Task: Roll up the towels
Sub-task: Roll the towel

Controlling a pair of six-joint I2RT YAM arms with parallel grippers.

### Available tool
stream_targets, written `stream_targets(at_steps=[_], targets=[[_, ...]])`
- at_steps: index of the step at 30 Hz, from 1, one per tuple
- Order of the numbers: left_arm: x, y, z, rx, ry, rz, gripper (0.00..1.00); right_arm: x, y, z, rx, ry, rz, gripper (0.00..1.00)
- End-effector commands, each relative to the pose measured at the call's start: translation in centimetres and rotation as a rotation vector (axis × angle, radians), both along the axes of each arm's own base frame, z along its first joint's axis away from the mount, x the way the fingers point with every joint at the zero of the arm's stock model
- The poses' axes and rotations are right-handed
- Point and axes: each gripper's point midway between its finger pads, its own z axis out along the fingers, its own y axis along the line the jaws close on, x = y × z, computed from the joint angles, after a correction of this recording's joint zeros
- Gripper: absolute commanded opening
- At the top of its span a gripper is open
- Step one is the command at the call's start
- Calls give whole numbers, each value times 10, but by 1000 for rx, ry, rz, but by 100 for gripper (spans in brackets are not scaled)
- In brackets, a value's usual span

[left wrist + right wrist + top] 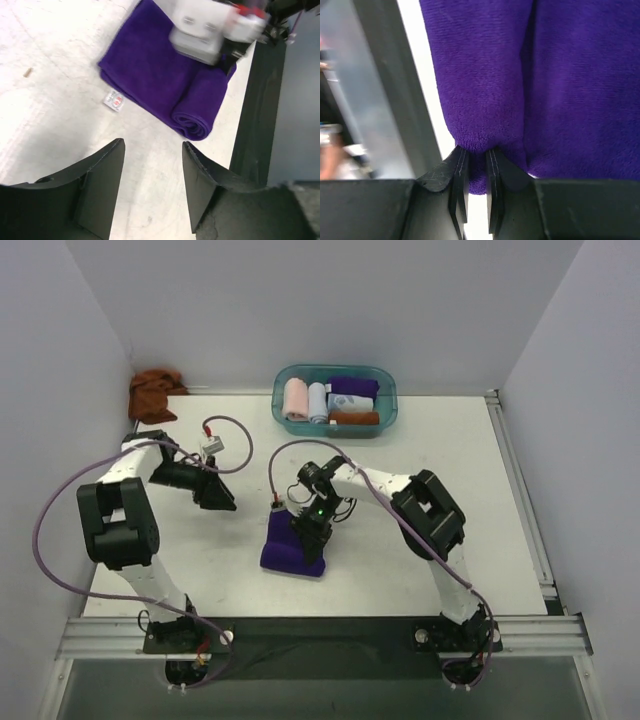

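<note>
Left claw point(152, 145): we are holding it open over the table point(50, 75).
Right claw point(476, 156): we are pinching the purple towel point(570, 75).

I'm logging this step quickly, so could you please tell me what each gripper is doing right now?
Left gripper: open, holding nothing.
Right gripper: closed, pinching the edge of the purple towel.

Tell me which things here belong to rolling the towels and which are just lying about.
Job: purple towel, rust-brown towel, right claw pinching the purple one.
Also part of the job: teal bin, pink cloth, pale blue cloth.
</note>
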Motion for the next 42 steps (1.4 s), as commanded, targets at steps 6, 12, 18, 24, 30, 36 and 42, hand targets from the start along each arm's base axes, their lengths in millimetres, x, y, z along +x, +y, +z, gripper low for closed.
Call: stream_targets(at_steps=[6,12,18,24,30,36,42], targets=[[-50,-22,8,235,-492,-148,64,-6,-14,-25,-134,287,-78,0],[-78,-64,-10,376,-869,-330,73,5,-9,-35,-156,330,-101,0],[-99,-103,-28,419,-993,-509,74,11,-10,-48,-186,344,-110,0],[-86,-121,-38,462,-1098,-510,74,22,-8,-56,-192,328,-116,0],[-99,-127,-66,465,-1042,-611,63,31,-10,-67,-207,337,-138,0],[-134,-104,-99,525,-761,-679,22,48,-14,-56,-196,305,-194,0],[-157,-85,-116,548,-476,-695,0,85,-13,5,-100,189,-354,42]])
